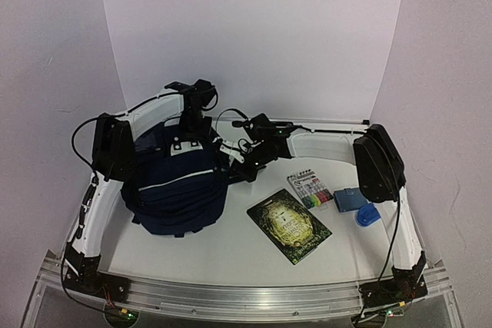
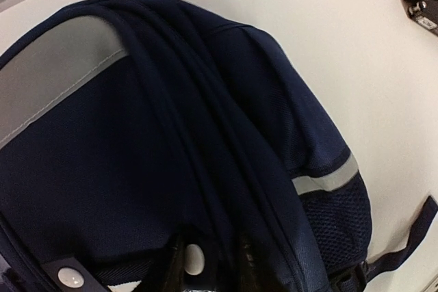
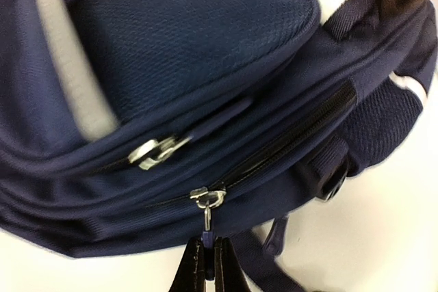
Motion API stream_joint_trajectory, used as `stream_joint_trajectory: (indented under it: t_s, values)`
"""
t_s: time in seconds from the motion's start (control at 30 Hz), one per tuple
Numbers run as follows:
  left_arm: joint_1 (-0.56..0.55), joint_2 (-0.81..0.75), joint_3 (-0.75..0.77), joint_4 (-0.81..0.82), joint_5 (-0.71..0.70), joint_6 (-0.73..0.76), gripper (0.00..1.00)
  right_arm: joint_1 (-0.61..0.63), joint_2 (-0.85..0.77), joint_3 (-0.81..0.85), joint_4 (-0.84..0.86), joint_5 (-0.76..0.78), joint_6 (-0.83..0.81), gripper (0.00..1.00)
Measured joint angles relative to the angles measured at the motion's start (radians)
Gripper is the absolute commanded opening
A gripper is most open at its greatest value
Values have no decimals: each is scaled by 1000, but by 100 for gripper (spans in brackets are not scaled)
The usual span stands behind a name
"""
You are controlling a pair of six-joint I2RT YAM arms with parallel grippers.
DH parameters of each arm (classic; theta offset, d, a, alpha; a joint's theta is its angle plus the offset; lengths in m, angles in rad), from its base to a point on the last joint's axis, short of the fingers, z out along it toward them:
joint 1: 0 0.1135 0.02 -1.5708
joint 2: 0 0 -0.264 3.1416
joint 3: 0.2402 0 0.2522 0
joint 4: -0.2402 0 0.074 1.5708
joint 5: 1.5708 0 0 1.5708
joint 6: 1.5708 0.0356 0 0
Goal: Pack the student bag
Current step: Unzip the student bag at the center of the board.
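The student bag (image 1: 178,190), navy with thin white stripes, lies at the left of the table. My left gripper (image 1: 192,140) is at the bag's far top end, next to its white patch. In the left wrist view its dark fingers (image 2: 252,268) stand close on either side of a fold of the bag's fabric (image 2: 219,237), pinching it beside a white snap (image 2: 194,259). My right gripper (image 1: 237,168) is at the bag's right side. In the right wrist view the right gripper (image 3: 207,254) is shut on the blue pull tab of a zipper slider (image 3: 207,196). The zip to the right of the slider is parted.
A dark green book (image 1: 288,225) lies right of the bag, with a pack of coloured markers (image 1: 311,189) behind it. Further right are a blue pouch (image 1: 350,199) and a small blue object (image 1: 367,216). A second zipper pull (image 3: 156,150) sits higher on the bag.
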Motion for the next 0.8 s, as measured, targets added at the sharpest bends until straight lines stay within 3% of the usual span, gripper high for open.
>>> stream_joint_trajectory:
  t_s: [0.17,0.4,0.5,0.7,0.8]
  values:
    - [27,8,23,-32,13,-110,0,11,-90,-123,54,-1,32,0]
    - [122,6,25,-72,47,-220,1,28,-151,-213,95,-2,105,0]
    - [152,-13,2,-78,57,-233,14,26,-149,-198,102,5,125,0]
    - [202,-138,-180,17,150,-137,60,16,-92,-54,30,-4,149,0]
    - [240,-232,-304,79,291,-45,66,8,-62,-6,0,-7,149,0]
